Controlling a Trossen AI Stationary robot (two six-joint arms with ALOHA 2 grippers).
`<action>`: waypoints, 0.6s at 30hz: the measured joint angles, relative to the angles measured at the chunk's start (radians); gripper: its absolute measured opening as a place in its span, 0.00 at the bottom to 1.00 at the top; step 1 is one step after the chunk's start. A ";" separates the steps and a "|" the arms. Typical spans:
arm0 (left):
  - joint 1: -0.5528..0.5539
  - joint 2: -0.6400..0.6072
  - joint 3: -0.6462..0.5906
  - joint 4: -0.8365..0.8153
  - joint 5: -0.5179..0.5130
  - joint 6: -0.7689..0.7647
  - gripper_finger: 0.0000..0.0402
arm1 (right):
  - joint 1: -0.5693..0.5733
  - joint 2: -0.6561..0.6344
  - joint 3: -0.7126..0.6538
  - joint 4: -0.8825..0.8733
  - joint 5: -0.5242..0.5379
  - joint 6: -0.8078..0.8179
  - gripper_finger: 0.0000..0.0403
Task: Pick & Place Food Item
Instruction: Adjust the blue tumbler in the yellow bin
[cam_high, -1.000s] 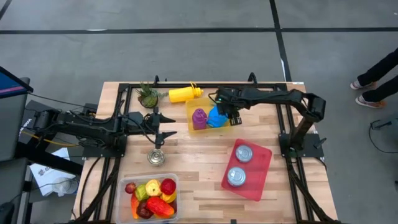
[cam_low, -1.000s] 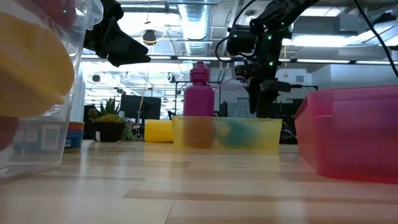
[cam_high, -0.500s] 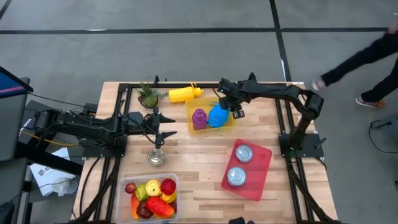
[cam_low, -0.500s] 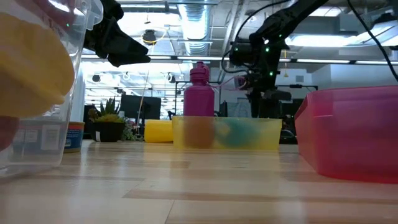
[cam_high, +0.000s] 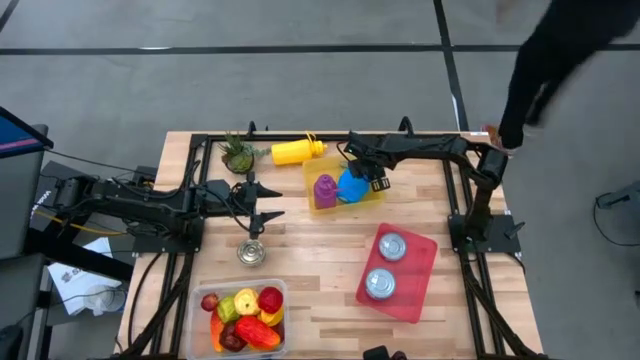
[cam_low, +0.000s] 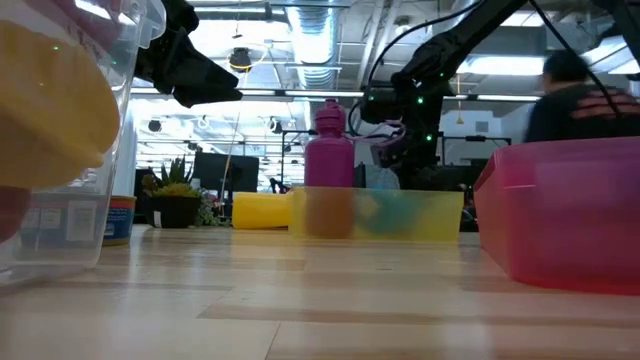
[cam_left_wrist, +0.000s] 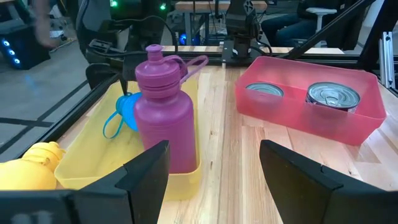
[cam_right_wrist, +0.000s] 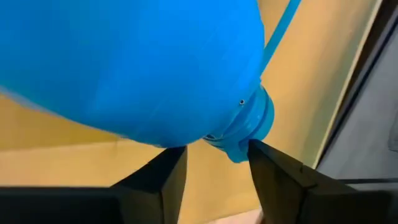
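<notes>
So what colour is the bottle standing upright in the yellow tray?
Magenta-purple bottle, cap and loop included; the left wrist view shows it best.

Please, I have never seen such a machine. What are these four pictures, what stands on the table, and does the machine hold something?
Two dark robot arms work at a wooden table. One camera looks down from above, one looks level across the tabletop, and one sits on each wrist. On the table are a yellow tray with a purple bottle and a blue bottle, a yellow bottle, a small plant, a loose can, a red bin with two cans, and a clear box of toy food. The right gripper is at the blue bottle's neck; whether it grips is unclear. The left gripper waits open, empty.
</notes>
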 joint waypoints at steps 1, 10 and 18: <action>0.000 0.000 0.000 0.000 0.000 0.000 0.60 | 0.004 0.000 0.000 0.005 0.011 -0.002 0.40; 0.000 0.000 0.000 0.000 0.000 0.000 0.60 | 0.036 -0.003 -0.001 0.007 0.064 -0.003 0.05; 0.000 0.000 0.000 0.000 0.001 -0.002 0.60 | 0.068 -0.004 -0.001 0.006 0.210 -0.025 0.02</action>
